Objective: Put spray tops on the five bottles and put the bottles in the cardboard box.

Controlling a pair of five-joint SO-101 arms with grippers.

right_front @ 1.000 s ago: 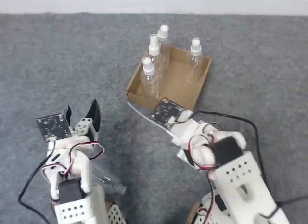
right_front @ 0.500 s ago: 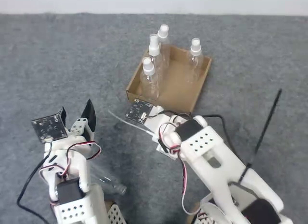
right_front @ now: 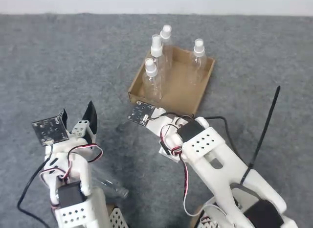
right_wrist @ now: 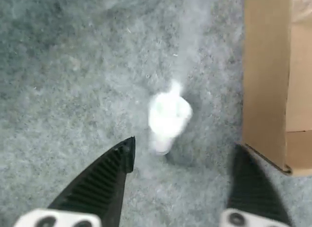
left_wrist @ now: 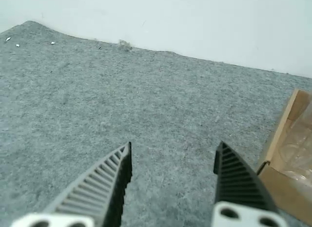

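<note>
Bright, soft, even light falls across the grey carpeted surface (right_front: 58,57).
Shadows are faint: a thin dark edge along the cardboard box (right_front: 178,91) and a soft patch beside the white spray top (right_wrist: 169,115). Small glints mark the clear bottles (right_front: 152,83).

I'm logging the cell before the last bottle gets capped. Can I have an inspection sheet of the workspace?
Surface: grey carpet.
Job's things: four bottles with tops stand in the box; fifth bottle lies by the left arm, no top seen on it; spray top on the carpet beside the box.
Clutter: lint near the wall.
Grippers: left gripper open, empty; right gripper open over the spray top.
Cables: black cable rising off the right arm.
Surroundings: white wall.
</note>
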